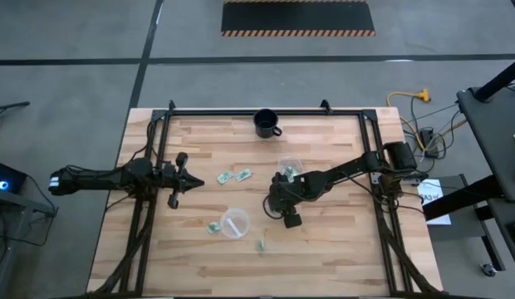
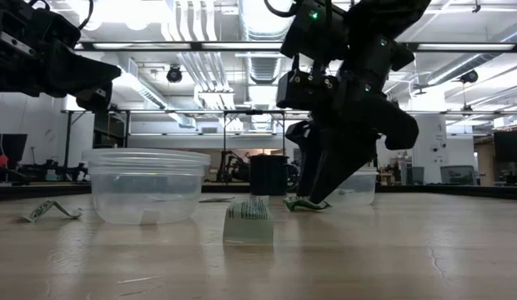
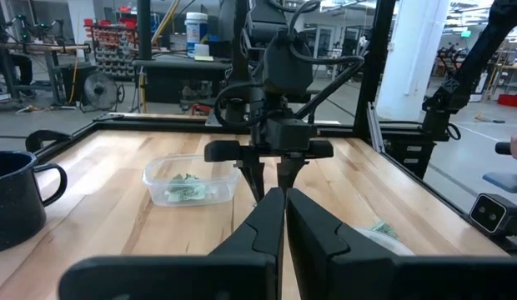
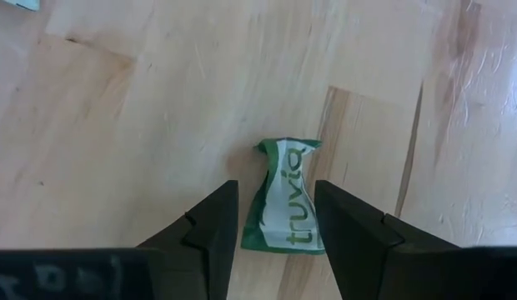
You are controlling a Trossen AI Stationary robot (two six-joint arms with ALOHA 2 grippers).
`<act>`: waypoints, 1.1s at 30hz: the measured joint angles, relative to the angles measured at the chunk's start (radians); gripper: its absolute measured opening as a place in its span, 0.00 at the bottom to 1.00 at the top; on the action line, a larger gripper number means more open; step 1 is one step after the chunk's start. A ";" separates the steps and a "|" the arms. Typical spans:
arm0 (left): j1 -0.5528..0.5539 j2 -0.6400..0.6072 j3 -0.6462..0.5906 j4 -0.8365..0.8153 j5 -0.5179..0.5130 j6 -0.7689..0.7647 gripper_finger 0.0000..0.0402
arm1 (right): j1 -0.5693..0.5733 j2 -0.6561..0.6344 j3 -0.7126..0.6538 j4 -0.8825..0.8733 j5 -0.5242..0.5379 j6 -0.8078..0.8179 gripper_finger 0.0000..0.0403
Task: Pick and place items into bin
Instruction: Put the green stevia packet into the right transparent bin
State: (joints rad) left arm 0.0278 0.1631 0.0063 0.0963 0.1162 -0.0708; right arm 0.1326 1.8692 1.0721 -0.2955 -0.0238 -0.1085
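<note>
A green and white packet (image 4: 288, 179) lies flat on the wood. My right gripper (image 4: 275, 198) stands over it, open, one finger on each side of it. The same gripper (image 1: 277, 202) is at the table's middle and hides that packet in the high view. From table height the packet (image 2: 305, 203) shows at the fingertips. Other items lie loose: a pair (image 1: 233, 176) at the centre, one (image 1: 213, 227) left of the near bin, one (image 1: 262, 245) at the front. My left gripper (image 1: 179, 177) waits at the left, shut and empty, its fingers (image 3: 271, 218) pressed together.
A clear bin (image 1: 289, 165) with packets inside stands just behind the right gripper. A second clear bin (image 1: 234, 223) sits in front of it. A black mug (image 1: 267, 123) stands at the back edge. Black frame rails (image 1: 149, 208) run along both table sides.
</note>
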 joint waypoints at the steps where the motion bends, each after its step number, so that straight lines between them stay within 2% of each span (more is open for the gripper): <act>1: 0.000 0.000 0.000 0.000 0.000 0.000 0.00 | 0.000 0.000 -0.001 0.002 0.000 0.000 0.37; 9: 0.000 0.000 0.000 0.000 0.000 0.000 0.00 | 0.000 0.000 -0.044 0.076 0.000 -0.016 0.36; 21: 0.000 0.000 0.000 0.000 0.000 0.000 0.00 | -0.009 0.000 -0.056 0.078 -0.002 -0.008 0.30; 25: 0.000 0.000 0.000 0.000 0.000 0.000 0.00 | -0.010 0.000 -0.055 0.079 0.000 -0.025 0.23; 30: 0.000 0.000 0.000 0.000 0.000 0.000 0.00 | -0.015 0.000 -0.055 0.118 -0.021 -0.060 0.05; 33: 0.000 0.000 0.000 0.000 0.000 0.000 0.00 | -0.016 0.000 -0.055 0.127 -0.060 -0.060 0.03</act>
State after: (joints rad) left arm 0.0277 0.1631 0.0063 0.0963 0.1162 -0.0708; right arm 0.1169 1.8690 1.0172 -0.1684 -0.0836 -0.1685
